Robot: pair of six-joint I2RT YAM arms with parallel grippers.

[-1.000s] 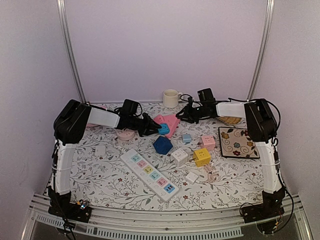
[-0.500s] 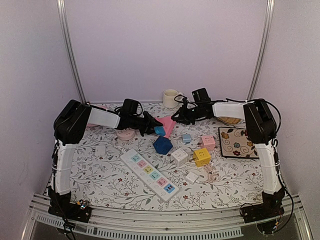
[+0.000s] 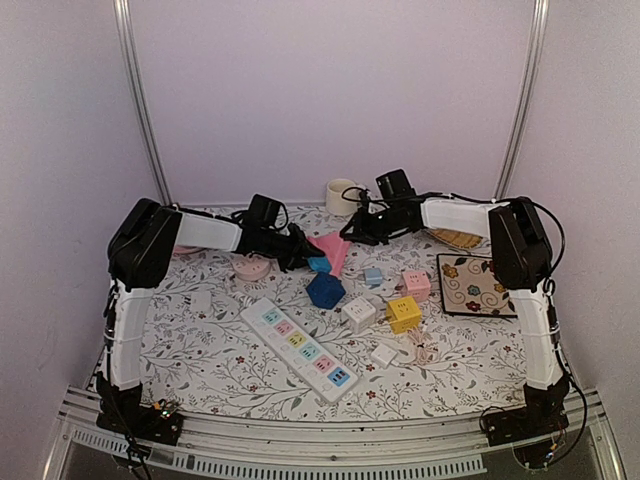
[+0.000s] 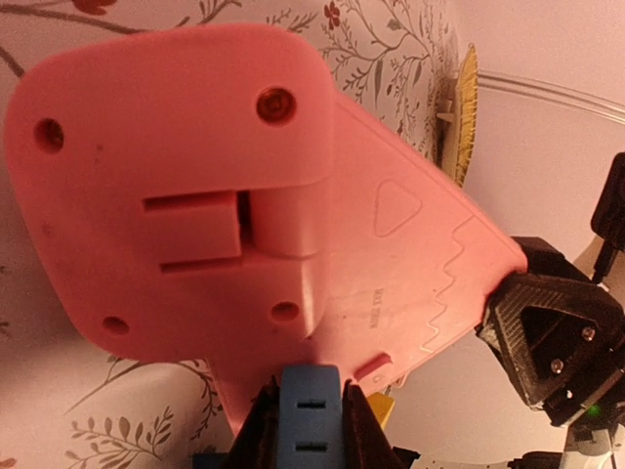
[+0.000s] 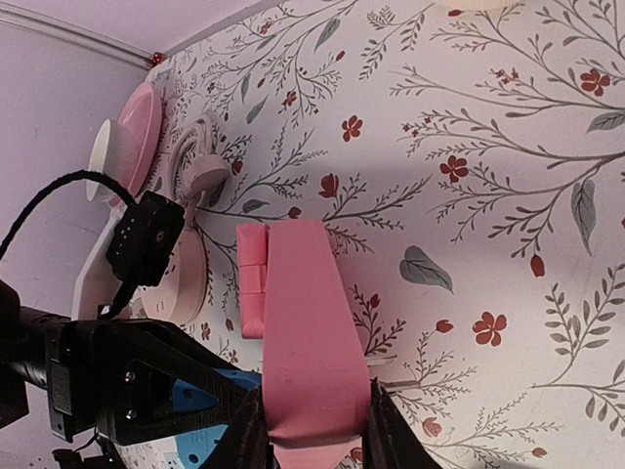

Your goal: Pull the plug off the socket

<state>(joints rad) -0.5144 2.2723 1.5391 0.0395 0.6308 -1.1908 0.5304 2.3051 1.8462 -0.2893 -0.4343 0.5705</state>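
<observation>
Clamps the blue plug (image 4: 311, 396) in the left gripper (image 4: 311, 428), with the fingers (image 4: 258, 438) pressed flat onto its two sides. Clamps one narrow end of the pink socket (image 5: 305, 322) in the right gripper (image 5: 314, 438), with no gap at either finger. Holds that socket up off the floral tablecloth (image 3: 220, 350), tilted on edge, toward the back of the table and between the two arms. Shows, in the left wrist view, the socket's underside with its screw holes and a raised triangle mark. Puts the plug right against the socket's lower edge, on the left arm's side; cannot tell whether the prongs sit inside. Finds on the cloth nearer the bases a white power strip (image 3: 298, 348) with coloured outlets, and beside it a dark blue cube (image 3: 325, 290), a white cube (image 3: 358, 313), a yellow cube (image 3: 404, 313) and a pink cube (image 3: 416, 284). Finds a white mug (image 3: 343, 195) at the back edge and a floral coaster (image 3: 473, 285) beside the right arm.
</observation>
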